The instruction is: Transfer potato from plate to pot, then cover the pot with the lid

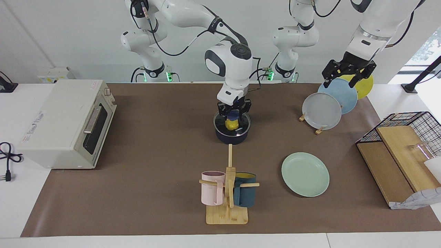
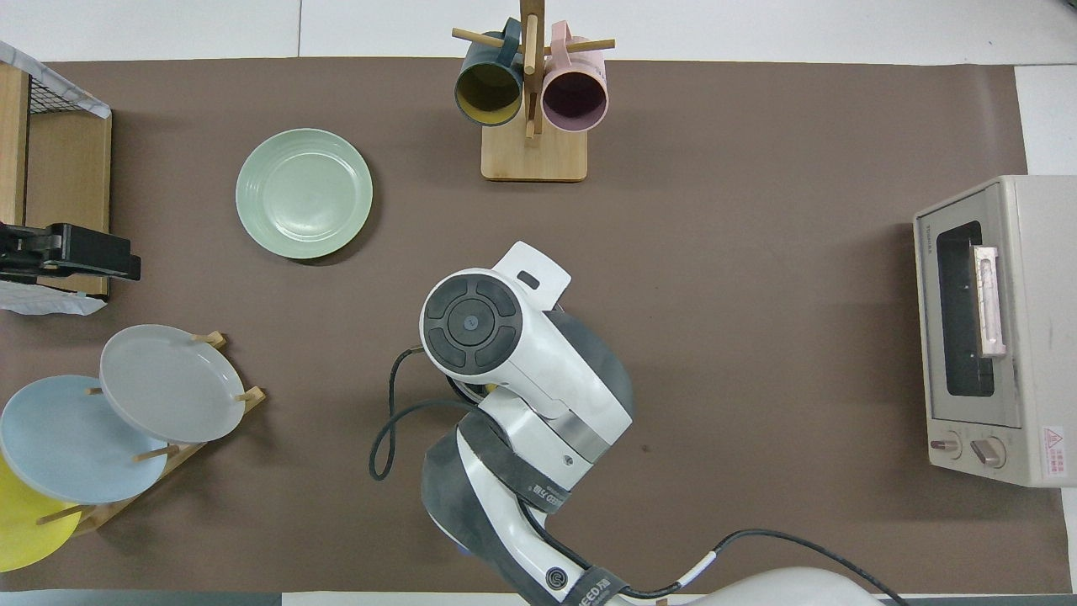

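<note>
The dark pot [image 1: 231,136] stands mid-table, nearer to the robots than the mug rack. The clear glass lid [image 1: 243,124] lies on its rim, and the yellow potato [image 1: 231,124] shows through the glass inside the pot. My right gripper [image 1: 234,112] is down on the lid, shut on its blue knob [image 1: 234,115]. In the overhead view the right arm covers the pot, of which only a dark edge [image 2: 612,364] shows. The mint-green plate [image 1: 305,174] [image 2: 304,193] lies bare toward the left arm's end. My left gripper [image 1: 348,76] [image 2: 126,268] waits open over the plate rack.
A wooden mug rack [image 1: 227,193] with a pink mug and a teal mug stands farther from the robots than the pot. A rack with grey, blue and yellow plates [image 1: 322,111] stands near the left arm. A toaster oven [image 1: 65,124] and a wire basket [image 1: 410,137] are at the table's two ends.
</note>
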Robot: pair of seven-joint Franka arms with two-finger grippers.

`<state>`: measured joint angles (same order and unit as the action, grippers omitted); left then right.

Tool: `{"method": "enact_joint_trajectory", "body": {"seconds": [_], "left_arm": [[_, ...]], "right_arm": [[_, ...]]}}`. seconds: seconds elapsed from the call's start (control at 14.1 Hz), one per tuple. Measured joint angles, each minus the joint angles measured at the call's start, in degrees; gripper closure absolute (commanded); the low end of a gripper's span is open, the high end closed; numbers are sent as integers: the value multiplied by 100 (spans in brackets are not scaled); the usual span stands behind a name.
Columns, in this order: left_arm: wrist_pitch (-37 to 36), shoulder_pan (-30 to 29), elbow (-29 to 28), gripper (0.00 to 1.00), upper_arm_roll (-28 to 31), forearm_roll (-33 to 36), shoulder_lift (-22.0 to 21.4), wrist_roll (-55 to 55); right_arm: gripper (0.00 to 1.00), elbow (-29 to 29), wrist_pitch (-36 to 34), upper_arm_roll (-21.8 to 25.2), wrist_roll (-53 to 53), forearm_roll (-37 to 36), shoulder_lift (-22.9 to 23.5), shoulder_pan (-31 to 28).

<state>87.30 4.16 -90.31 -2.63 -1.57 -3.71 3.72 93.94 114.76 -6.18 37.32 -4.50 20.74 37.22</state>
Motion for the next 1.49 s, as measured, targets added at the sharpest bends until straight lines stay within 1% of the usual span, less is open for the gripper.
{"method": "enact_joint_trajectory", "body": {"seconds": [0.43, 0.5, 0.57, 0.99, 1.14, 1.21, 1.35, 1.49], "left_arm": [[-36, -4, 2, 0, 10, 0, -1, 14], [-36, -4, 2, 0, 13, 0, -2, 14], [-36, -4, 2, 0, 13, 0, -2, 15], [-39, -7, 2, 0, 25, 0, -14, 27], [-40, -7, 4, 0, 31, 0, -16, 30], [-40, -8, 4, 0, 39, 0, -16, 31], [-40, -10, 4, 0, 53, 0, -17, 31], [-40, -11, 4, 0, 58, 0, -17, 31]], "right_arm": [[99, -4, 5, 8, 80, -3, 1, 20], [54, -3, 5, 8, 81, -3, 2, 17], [1, 0, 6, 11, 81, -3, 3, 11], [0, -29, 18, 29, 81, -10, -6, 1], [0, -116, 0, 102, 81, -23, -91, -43], [0, -180, -51, 123, 81, -32, -182, -135], [0, -405, -382, 140, -17, -56, -424, -480], [0, -614, -863, 150, -611, -64, -736, -991]]}}
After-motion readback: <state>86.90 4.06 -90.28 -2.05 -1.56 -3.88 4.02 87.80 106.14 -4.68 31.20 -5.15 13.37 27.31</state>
